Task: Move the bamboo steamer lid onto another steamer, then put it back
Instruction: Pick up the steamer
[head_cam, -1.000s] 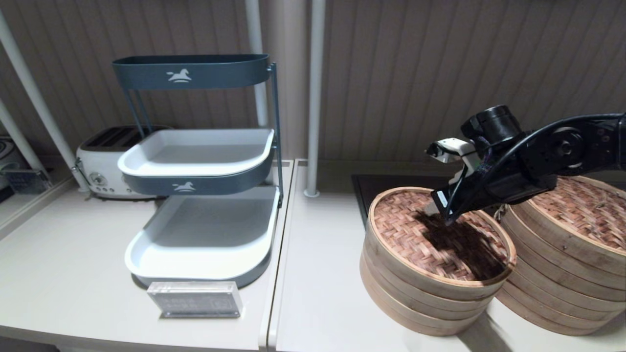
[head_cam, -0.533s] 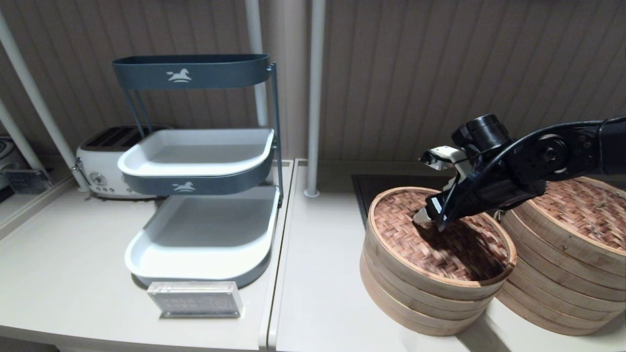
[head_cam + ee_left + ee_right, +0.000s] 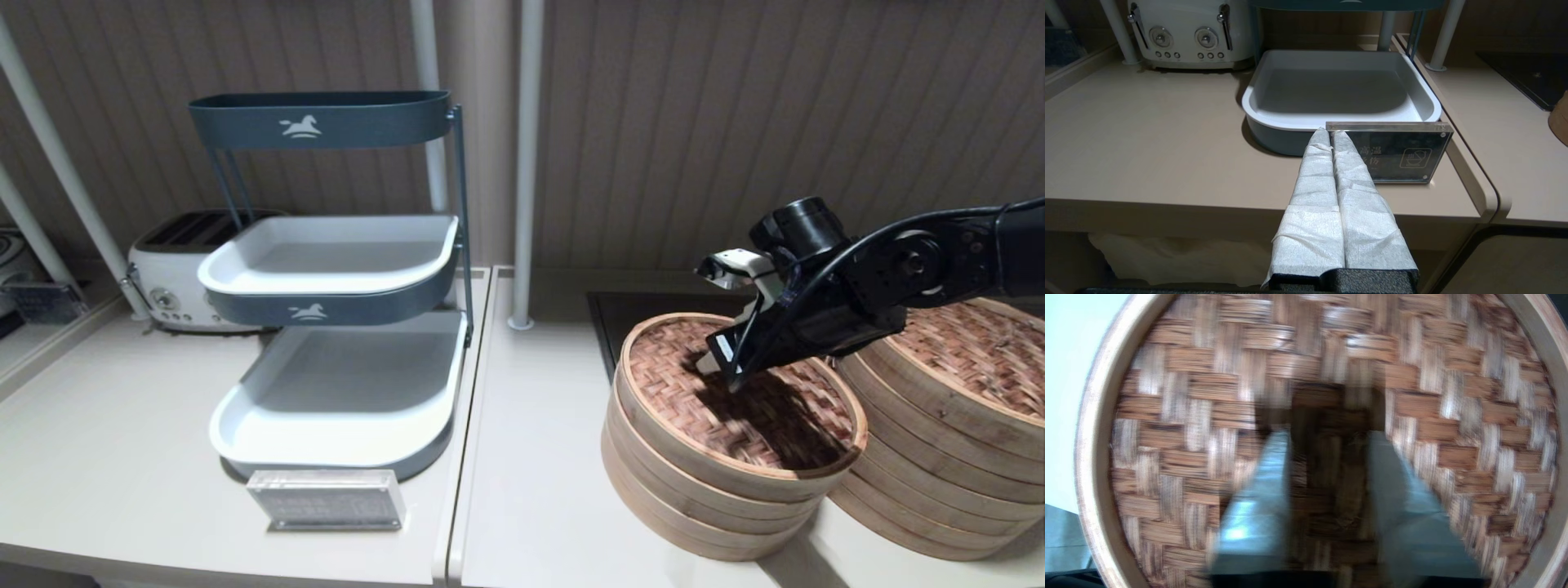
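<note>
The bamboo steamer lid, with its reddish-brown woven top and pale rim, sits slightly askew on the shorter steamer. It also fills the right wrist view as the lid. My right gripper points down at the lid's middle. In the wrist view the right gripper has its fingers either side of a dark knot at the centre, closing on it. The taller steamer stack stands just to the right, with its own woven lid on it. My left gripper points level, shut and empty, above the counter's front edge.
A three-tier tray rack and a white toaster stand on the left counter. An acrylic sign stands in front of the lowest tray. A black hob lies behind the steamers. Two white poles rise at the back.
My right gripper has dropped onto the lid's middle. The lid has shifted slightly up and to the right off its steamer and shows motion blur. The left arm has not moved.
</note>
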